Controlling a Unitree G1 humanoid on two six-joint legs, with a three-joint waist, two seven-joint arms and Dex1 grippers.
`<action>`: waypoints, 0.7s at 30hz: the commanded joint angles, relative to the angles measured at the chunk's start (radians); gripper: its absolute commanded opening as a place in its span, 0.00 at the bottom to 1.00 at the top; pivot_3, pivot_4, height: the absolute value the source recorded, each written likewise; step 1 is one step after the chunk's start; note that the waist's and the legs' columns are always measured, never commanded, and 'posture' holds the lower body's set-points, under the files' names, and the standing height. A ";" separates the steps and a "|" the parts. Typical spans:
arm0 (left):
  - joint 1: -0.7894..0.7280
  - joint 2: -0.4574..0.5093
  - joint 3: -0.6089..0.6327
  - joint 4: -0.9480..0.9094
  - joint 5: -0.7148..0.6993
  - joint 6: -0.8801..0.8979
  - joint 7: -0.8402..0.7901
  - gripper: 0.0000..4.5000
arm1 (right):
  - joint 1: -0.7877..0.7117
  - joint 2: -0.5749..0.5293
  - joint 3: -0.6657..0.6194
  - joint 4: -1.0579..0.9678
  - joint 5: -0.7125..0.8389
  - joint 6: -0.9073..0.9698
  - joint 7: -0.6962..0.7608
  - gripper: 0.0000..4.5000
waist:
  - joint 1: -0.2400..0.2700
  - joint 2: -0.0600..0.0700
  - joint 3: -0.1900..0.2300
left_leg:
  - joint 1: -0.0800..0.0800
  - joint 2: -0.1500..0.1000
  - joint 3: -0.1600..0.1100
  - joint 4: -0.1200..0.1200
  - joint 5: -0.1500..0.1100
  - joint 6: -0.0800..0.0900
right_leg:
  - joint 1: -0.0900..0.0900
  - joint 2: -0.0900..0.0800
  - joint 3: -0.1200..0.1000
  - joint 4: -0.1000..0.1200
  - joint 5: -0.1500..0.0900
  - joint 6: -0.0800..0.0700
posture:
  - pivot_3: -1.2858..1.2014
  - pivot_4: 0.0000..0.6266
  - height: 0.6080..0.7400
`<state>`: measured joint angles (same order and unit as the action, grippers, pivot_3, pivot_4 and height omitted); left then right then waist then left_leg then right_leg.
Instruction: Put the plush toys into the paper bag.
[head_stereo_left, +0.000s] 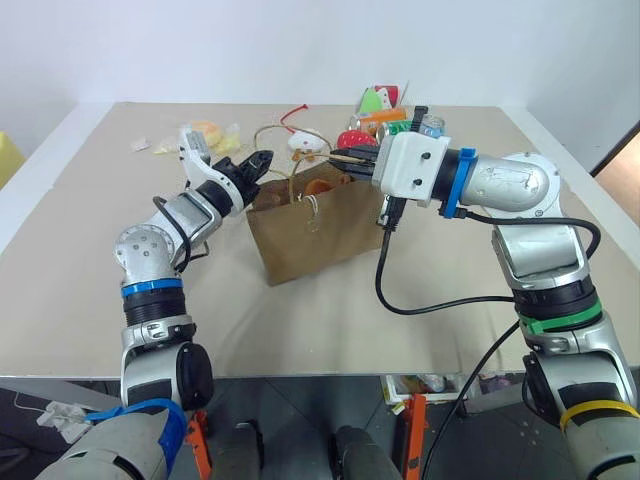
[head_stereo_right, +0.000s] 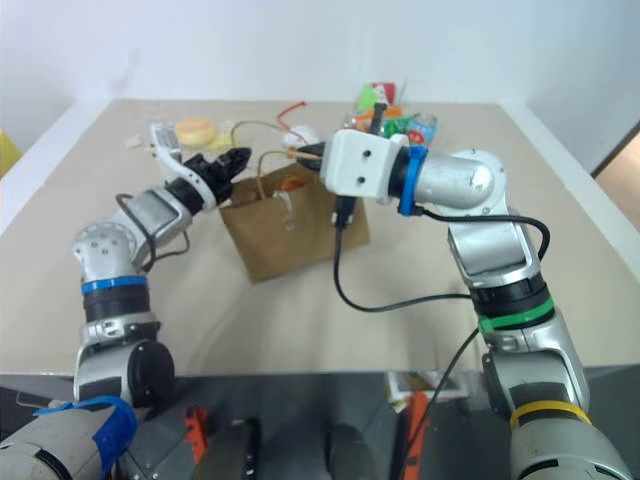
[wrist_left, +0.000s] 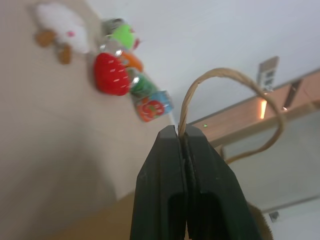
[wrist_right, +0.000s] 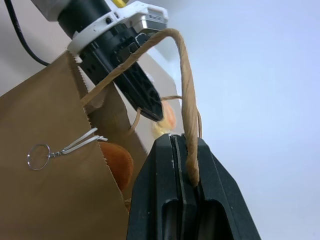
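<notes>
This is looking like a robot test room or lab: a bare beige desk (head_stereo_left: 90, 300) is standing against plain white walls (head_stereo_left: 250, 45), a small heap of toys and packets (head_stereo_left: 385, 110) is lying at its far edge, and loose cabling is hanging below its front.

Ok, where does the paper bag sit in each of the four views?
Left eye view: paper bag mid-table, between both arms.
Right eye view: same spot, table centre.
Left wrist view: its handle loops out of the shut left gripper.
Right wrist view: its brown side beside the right gripper, shut on the other handle.
Shared landmark: the left gripper, at the bag's rim.
</notes>
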<state>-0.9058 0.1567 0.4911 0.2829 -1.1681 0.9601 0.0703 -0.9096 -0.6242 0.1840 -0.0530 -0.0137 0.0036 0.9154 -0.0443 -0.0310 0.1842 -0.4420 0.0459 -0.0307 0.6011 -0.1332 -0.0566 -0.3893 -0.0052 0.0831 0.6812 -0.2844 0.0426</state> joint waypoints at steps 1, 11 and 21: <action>0.022 0.030 -0.061 -0.073 0.011 0.056 -0.042 0.00 | 0.001 -0.006 -0.023 0.003 0.013 -0.008 0.005 0.01 | 0.000 0.000 0.000 | 0.000 0.000 0.000 0.000 0.000 0.000 | 0.000 0.000 0.000 0.000 0.000 0.000 | 0.52 0.24 1.00; 0.073 0.058 -0.144 -0.136 0.074 0.052 -0.160 0.00 | 0.111 -0.018 -0.032 0.001 0.011 0.041 0.009 0.01 | -0.002 0.000 0.000 | 0.001 0.000 0.000 -0.001 0.001 -0.002 | 0.000 0.000 0.000 0.000 0.001 -0.001 | 0.52 0.24 1.00; 0.036 0.034 -0.073 -0.127 -0.035 0.078 -0.167 0.00 | 0.107 -0.024 -0.071 -0.005 0.060 0.105 -0.012 0.99 | 0.000 0.000 0.000 | 0.000 0.000 0.000 -0.001 0.001 -0.002 | 0.000 0.000 0.000 0.000 0.001 -0.001 | 0.52 0.24 1.00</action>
<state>-0.8342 0.1869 0.3939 0.1831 -1.1518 1.0293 -0.0905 -0.7849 -0.6346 0.1618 -0.0354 0.0223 0.1004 0.9105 -0.0447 -0.0310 0.1843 -0.4419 0.0461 -0.0306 0.6002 -0.1318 -0.0585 -0.3898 -0.0049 0.0832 0.6813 -0.2836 0.0419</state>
